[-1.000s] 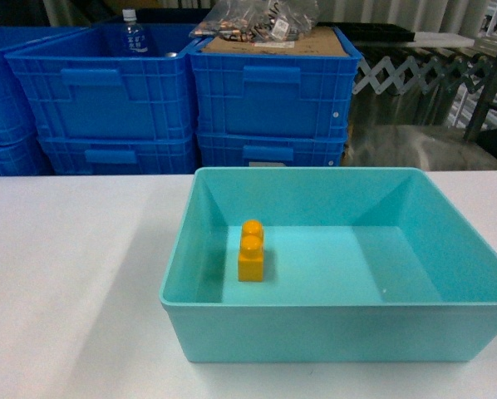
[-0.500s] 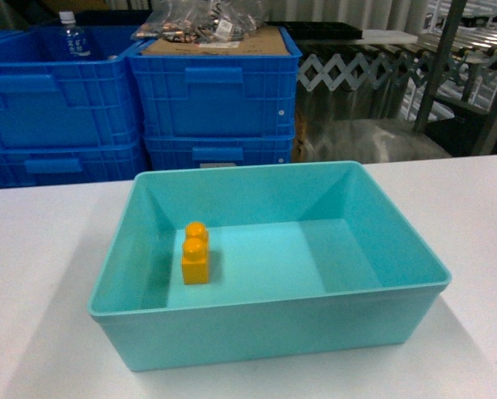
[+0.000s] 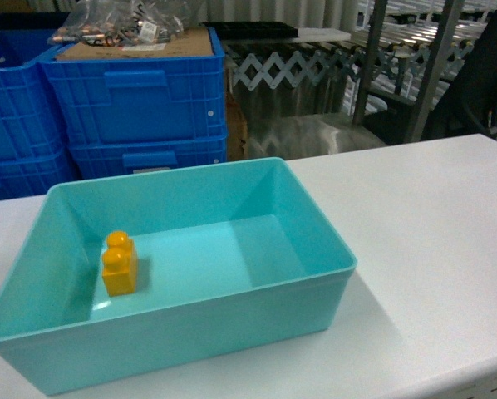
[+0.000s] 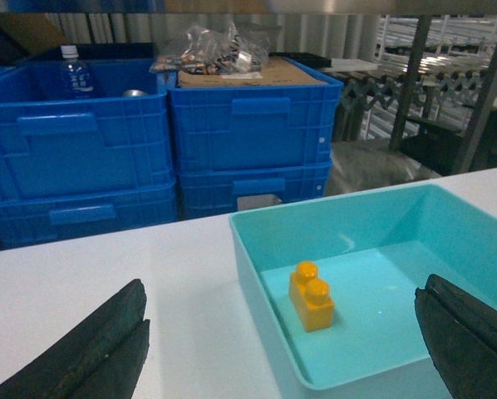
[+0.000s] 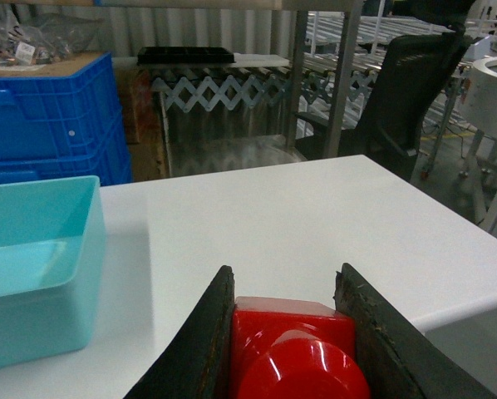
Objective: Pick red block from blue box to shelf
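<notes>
The red block (image 5: 294, 353) fills the bottom of the right wrist view, stud toward the camera, with my right gripper (image 5: 285, 278) shut on it above the white table. The turquoise blue box (image 3: 315, 218) stands on the table, left of that gripper (image 5: 82, 249). Inside it stands only an orange-yellow two-stud brick (image 3: 120, 264). My left gripper (image 4: 283, 287) hangs open over the box's left rim (image 4: 240, 249), its dark fingers (image 4: 107, 337) wide apart. The steel shelf (image 3: 431, 71) rises behind the table at the right (image 5: 344, 75). Neither gripper shows in the head view.
Stacked dark blue ribbed crates (image 3: 140, 100) stand behind the table at the left, one with bagged parts on top. A black chair (image 5: 406, 91) sits by the shelf posts. The white table (image 3: 431, 216) ends in an edge at the right (image 5: 473, 291).
The head view has swung to the right. The box, crates and shelf posts have slid left in it, and more of the chair has come into view.
</notes>
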